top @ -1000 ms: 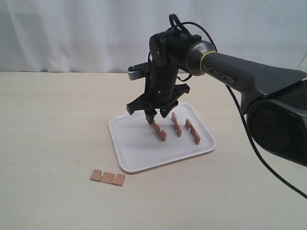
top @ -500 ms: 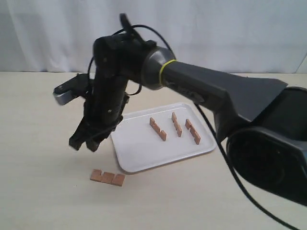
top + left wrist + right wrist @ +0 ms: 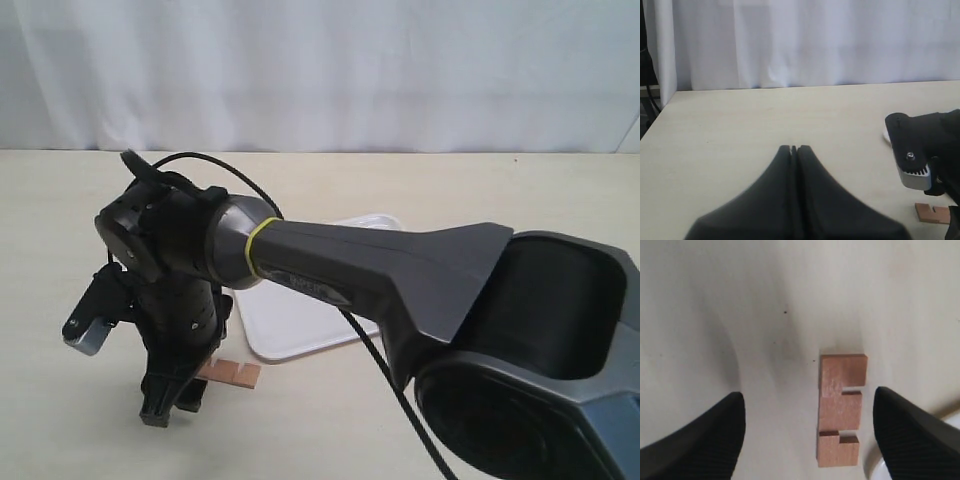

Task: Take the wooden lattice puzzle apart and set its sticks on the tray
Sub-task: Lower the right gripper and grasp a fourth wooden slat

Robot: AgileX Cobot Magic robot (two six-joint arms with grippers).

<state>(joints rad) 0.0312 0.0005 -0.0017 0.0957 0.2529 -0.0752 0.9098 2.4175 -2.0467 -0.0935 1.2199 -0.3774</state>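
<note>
Light-brown wood, one notched stick (image 3: 840,410): a short flat bar with two square notches cut into one long edge. Its grain is fine and its corners are sharp. It lies flat on the pale beige table (image 3: 60,250), just off the near rim of the tray (image 3: 300,335).

The tray is white, smooth plastic with rounded corners and a low raised rim. Only part of it shows in the exterior view. The dark right arm lies across the rest and hides whatever is on it.

The right gripper (image 3: 807,405) has reached across to the left side of the table and points straight down over the stick. Its jaws are spread wide and hold nothing. Its black fingers (image 3: 700,440) have a finely ribbed face. The stick sits between them, nearer one finger, and touches neither. In the exterior view the gripper body covers one end of the stick. A silver-grey camera block (image 3: 85,335) juts from the wrist.

The left gripper (image 3: 793,150) is matte black. Its jaws are pressed together with nothing between them, and it sits over bare table, well apart from the stick.

A white pleated curtain (image 3: 300,70) closes off the far side.
</note>
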